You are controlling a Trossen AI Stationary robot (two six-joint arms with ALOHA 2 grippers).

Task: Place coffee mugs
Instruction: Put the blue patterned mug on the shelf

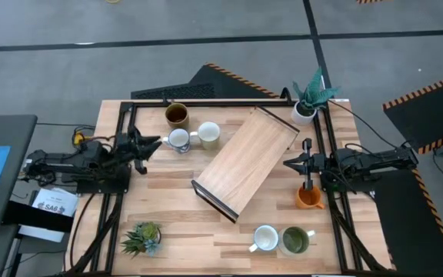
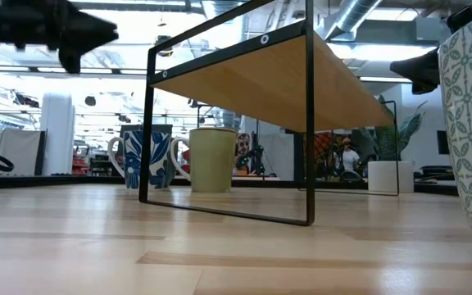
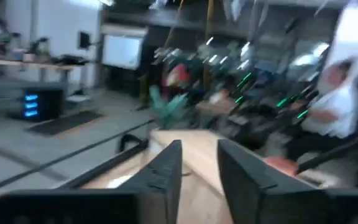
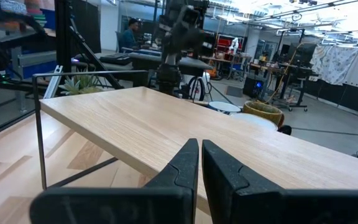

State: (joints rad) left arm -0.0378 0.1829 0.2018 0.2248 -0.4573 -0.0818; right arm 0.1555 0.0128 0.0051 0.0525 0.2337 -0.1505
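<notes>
Six mugs stand on their bases on the table. A dark brown mug (image 1: 176,115), a blue-patterned white mug (image 1: 178,139) and a pale mug (image 1: 208,135) are at the far left. The orange mug (image 1: 308,198) is at the right. A white mug (image 1: 265,238) and an olive green mug (image 1: 295,240) are near the front edge. My left gripper (image 1: 157,143) is open and hovers just left of the blue-patterned mug (image 2: 147,157), touching nothing. My right gripper (image 1: 288,162) is shut, beside the right edge of the wooden shelf and above the orange mug.
A wooden shelf on a black wire frame (image 1: 244,160) lies diagonally across the table's middle. A white pot with teal leaves (image 1: 308,100) stands at the far right corner, a spiky green plant (image 1: 142,237) at the near left. People sit in the room behind.
</notes>
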